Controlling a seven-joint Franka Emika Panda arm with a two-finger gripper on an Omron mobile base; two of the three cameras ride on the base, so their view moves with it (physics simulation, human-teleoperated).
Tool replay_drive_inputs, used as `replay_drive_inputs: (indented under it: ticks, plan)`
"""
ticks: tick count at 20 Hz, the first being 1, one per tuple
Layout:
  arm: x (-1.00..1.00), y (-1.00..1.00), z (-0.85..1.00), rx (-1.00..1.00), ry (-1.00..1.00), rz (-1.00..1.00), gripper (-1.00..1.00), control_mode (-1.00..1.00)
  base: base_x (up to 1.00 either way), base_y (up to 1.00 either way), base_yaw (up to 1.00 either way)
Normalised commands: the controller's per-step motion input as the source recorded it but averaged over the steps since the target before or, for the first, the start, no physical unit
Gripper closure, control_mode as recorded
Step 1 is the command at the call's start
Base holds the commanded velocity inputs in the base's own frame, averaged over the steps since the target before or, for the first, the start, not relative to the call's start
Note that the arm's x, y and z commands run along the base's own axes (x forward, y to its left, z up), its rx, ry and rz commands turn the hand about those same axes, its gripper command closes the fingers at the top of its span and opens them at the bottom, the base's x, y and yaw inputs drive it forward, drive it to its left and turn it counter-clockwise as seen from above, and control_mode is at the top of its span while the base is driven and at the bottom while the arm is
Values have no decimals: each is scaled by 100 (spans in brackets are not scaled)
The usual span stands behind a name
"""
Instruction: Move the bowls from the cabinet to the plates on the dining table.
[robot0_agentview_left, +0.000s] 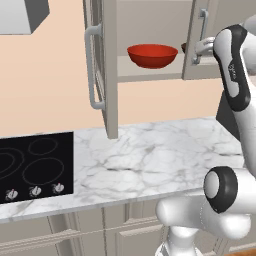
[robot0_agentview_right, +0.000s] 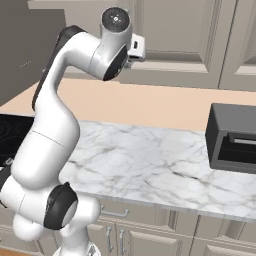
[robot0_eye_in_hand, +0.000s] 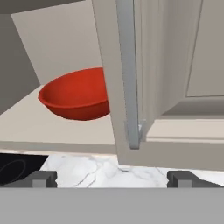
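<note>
The cabinet (robot0_agentview_left: 150, 72) stands open. On its shelf, left of middle, sits the glossy red bowl (robot0_agentview_left: 152, 55) (robot0_eye_in_hand: 74, 94). A dark sliver of the brown bowl (robot0_agentview_left: 183, 47) peeks out at the edge of the half-open right door (robot0_agentview_left: 200, 30). My gripper (robot0_eye_in_hand: 112, 179) is open with nothing between its fingertips (robot0_eye_in_hand: 41, 178). It hangs just in front of that door's edge and silver bar handle (robot0_eye_in_hand: 129, 74), level with the shelf, and the red bowl lies beyond to the left. In the left base view the hand (robot0_agentview_left: 204, 48) is at this handle. The plates and dining table are out of view.
The left cabinet door (robot0_agentview_left: 102, 65) swings out over the marble counter (robot0_agentview_left: 150, 160). A black cooktop (robot0_agentview_left: 35, 165) with knobs lies at the counter's left. A dark box-like appliance (robot0_agentview_right: 235, 137) stands on the counter to the right. A grey hood (robot0_agentview_left: 20, 15) hangs at the upper left.
</note>
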Motion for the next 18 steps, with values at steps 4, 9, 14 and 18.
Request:
replay_drive_inputs:
  ticks: [4,9,14,18]
  plan:
    - [33,0,3,0,0,4,-100,-100,0,0,0]
    - [27,-9,2,0,0,4,-100,-100,0,0,0]
    - [24,-33,0,0,0,4,-100,-100,0,0,0]
    - [21,-6,4,0,0,5,-100,-100,0,0,0]
